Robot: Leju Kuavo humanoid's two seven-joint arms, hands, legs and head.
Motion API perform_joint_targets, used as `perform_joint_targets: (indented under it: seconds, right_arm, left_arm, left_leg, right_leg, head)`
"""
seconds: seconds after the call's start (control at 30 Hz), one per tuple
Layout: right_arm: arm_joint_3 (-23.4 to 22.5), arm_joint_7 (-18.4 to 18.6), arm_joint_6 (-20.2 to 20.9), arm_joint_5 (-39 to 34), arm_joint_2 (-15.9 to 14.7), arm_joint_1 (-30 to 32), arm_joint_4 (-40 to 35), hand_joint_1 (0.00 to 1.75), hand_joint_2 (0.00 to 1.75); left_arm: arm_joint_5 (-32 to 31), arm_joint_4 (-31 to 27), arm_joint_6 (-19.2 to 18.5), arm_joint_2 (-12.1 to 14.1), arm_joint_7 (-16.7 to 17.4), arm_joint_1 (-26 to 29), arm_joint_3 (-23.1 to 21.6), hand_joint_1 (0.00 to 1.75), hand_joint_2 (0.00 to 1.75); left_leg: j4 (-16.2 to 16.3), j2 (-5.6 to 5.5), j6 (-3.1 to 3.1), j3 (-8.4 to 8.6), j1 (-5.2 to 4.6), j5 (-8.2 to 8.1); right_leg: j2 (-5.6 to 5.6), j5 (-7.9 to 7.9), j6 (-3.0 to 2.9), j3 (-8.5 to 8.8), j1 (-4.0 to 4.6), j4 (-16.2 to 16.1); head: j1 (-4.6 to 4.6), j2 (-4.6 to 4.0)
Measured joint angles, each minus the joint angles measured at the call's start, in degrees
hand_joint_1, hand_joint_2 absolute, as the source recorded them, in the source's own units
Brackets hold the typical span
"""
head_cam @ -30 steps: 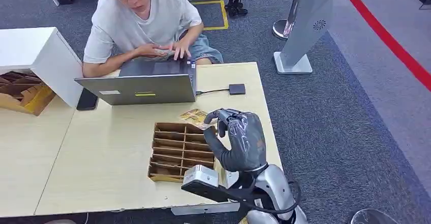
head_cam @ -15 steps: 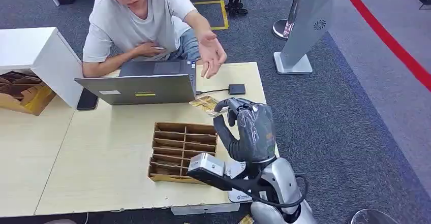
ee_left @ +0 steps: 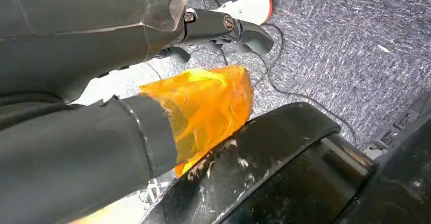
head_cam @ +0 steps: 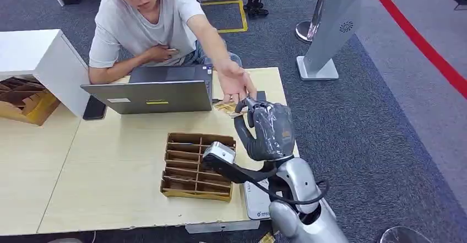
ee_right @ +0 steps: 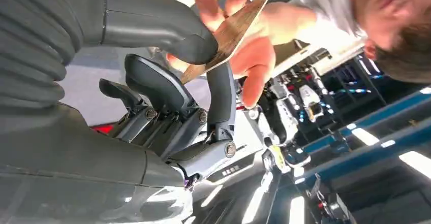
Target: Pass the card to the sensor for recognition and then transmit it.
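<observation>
Card (head_cam: pixel 227 108) pinched at one end in right hand (head_cam: pixel 264 130), held above table (head_cam: pixel 110 160) beside laptop (head_cam: pixel 151 95). Person's hand (head_cam: pixel 235 86) open, just at card. Recommended: hold steady, release only once gripped. Left hand (ee_left: pixel 218 26): low above the floor, empty.

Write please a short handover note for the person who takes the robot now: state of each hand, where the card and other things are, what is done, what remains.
Right hand: pinches the card between thumb and a finger, raised over the table's far right part.
Left hand: hangs low above the floor, fingers only slightly bent, holding nothing.
Person's hand: stretched out, open, right at the card.
Sensor: small black box beside the laptop; divided tray nearer the robot.
Done: card picked and offered.
Left: release once the person grips it. Whether scanning happened, I cannot tell.
</observation>
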Motion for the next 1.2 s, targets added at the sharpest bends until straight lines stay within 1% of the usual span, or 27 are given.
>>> perform_joint_targets:
  seconds: [0.27,0.3,0.33,0.57,0.87,0.9,1.2]
  right_arm:
    - [0.00,1.33,0.85,2.53,0.22,-1.33,3.41,1.75,1.75]
    - [0.00,1.59,1.31,2.64,0.35,-1.53,3.82,0.23,1.75]
    - [0.02,1.88,1.55,2.84,0.48,-1.68,4.19,0.00,1.75]
    - [0.04,2.86,2.95,3.19,0.85,-2.08,6.25,0.00,1.75]
    - [0.04,2.86,3.10,3.32,0.96,-2.15,7.41,0.00,1.75]
    - [0.04,2.86,3.12,3.34,0.96,-2.14,7.45,0.00,0.00]
    - [0.31,2.86,3.04,3.82,0.96,-2.14,7.38,0.00,0.00]
  left_arm:
    - [-0.41,-0.22,-0.17,-0.04,0.07,-0.03,0.00,0.00,0.00]
    - [-0.50,-0.24,-0.22,-0.04,0.09,-0.05,0.00,0.00,0.00]
    - [-0.59,-0.24,-0.28,-0.04,0.15,-0.08,0.00,0.00,0.00]
    - [-0.79,-0.37,-0.31,-0.09,0.50,-0.09,0.00,0.00,0.00]
    - [-0.81,-0.39,-0.33,-0.11,0.52,-0.09,0.02,0.00,0.00]
    - [-0.81,-0.39,-0.33,-0.11,0.52,-0.09,0.02,0.00,0.00]
    - [-1.00,-0.39,-0.26,-0.13,0.57,-0.09,0.35,0.00,0.00]
  left_leg:
    - [0.00,-0.01,0.00,-0.01,0.00,0.01]
    - [0.00,0.00,0.00,0.00,0.00,0.01]
    - [0.00,0.00,0.00,0.00,0.00,0.01]
    - [0.00,-0.01,-0.01,0.00,0.00,0.01]
    - [0.00,-0.01,-0.01,-0.01,0.00,0.01]
    - [0.00,-0.01,-0.01,-0.01,0.00,0.01]
    - [0.00,-0.01,-0.01,0.00,0.00,0.01]
  right_leg:
    - [-0.01,0.00,0.00,0.00,0.00,0.00]
    - [-0.01,0.00,0.00,0.00,0.00,0.00]
    - [-0.01,0.00,0.00,0.00,0.00,0.00]
    - [-0.01,0.00,0.00,0.00,0.00,0.00]
    - [-0.01,0.00,0.00,0.00,0.00,0.01]
    - [-0.01,0.00,0.00,0.00,0.00,0.00]
    - [-0.01,0.00,0.00,0.00,0.00,0.01]
  head:
    - [0.00,0.00]
    - [0.00,0.00]
    - [0.00,0.00]
    - [0.00,0.00]
    - [0.00,0.00]
    - [0.00,0.00]
    - [0.00,0.00]
